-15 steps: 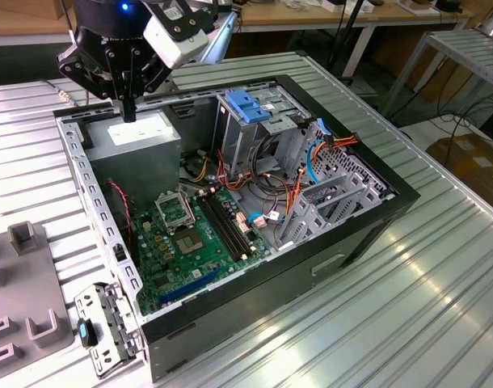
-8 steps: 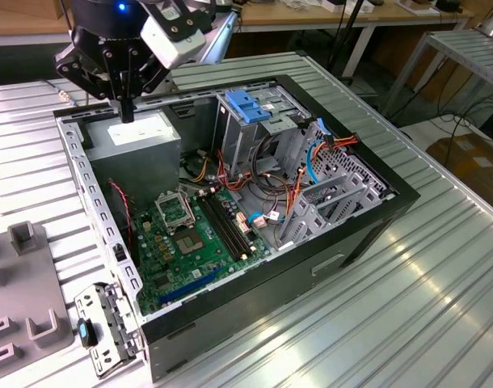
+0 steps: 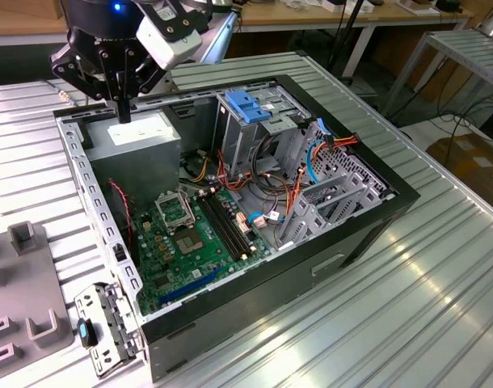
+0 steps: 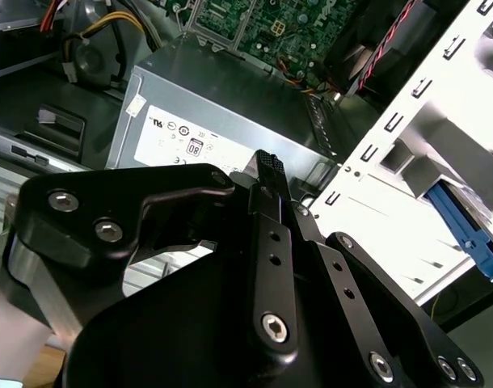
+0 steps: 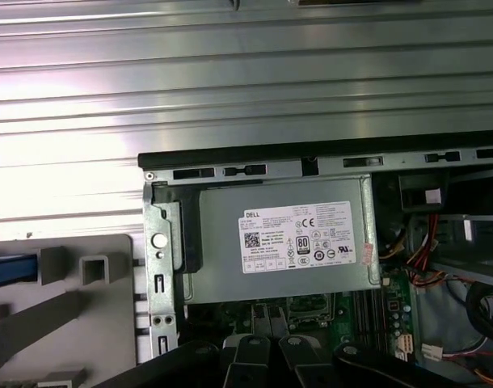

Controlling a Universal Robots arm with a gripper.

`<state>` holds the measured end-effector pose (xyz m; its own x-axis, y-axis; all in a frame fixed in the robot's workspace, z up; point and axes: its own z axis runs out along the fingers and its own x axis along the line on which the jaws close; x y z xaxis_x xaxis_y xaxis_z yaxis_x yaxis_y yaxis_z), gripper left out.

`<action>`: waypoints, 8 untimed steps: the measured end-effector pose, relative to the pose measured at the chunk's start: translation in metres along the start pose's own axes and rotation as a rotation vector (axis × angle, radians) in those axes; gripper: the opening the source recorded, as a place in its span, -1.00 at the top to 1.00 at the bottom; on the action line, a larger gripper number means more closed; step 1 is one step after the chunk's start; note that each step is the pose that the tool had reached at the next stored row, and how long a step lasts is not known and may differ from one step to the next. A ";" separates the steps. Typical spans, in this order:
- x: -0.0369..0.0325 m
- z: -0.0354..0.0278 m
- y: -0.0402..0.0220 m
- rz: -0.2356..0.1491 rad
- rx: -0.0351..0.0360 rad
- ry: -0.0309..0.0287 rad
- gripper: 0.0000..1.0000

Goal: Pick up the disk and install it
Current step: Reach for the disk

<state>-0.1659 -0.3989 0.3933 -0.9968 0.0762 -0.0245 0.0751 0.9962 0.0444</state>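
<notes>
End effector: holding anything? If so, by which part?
Nothing is held. The end effector hangs empty above the power supply, its fingers together with nothing between them.

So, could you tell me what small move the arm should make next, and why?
Probably shift the gripper off the case toward the grey fixture at the exterior view's left. It hangs empty and apparently shut above the power supply, while the disk, its blue edge showing in the first wrist view, sits in that fixture.
</notes>
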 end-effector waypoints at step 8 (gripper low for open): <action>0.0027 -0.0001 -0.0002 0.000 0.0001 0.0001 0.79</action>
<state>-0.1686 -0.3989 0.3933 -0.9968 0.0762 -0.0244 0.0751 0.9962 0.0443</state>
